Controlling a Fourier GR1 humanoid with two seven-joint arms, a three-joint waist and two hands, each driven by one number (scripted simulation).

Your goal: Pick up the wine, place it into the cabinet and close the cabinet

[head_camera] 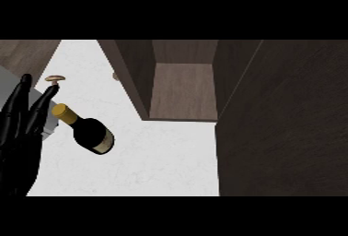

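Still at the first step, picking up. Standing on the white counter (156, 170) just left of the open cabinet (182, 90): wine (88, 131), not held. Left hand (24, 124) beside its gold cap, fingers straight and spread. Next, probably: curl round the bottle and lift.

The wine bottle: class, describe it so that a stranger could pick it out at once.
Start at the open wooden cabinet. On the white counter to its left stands the wine bottle, beside the black left hand. It alone is dark glass with a gold cap and a pale label.
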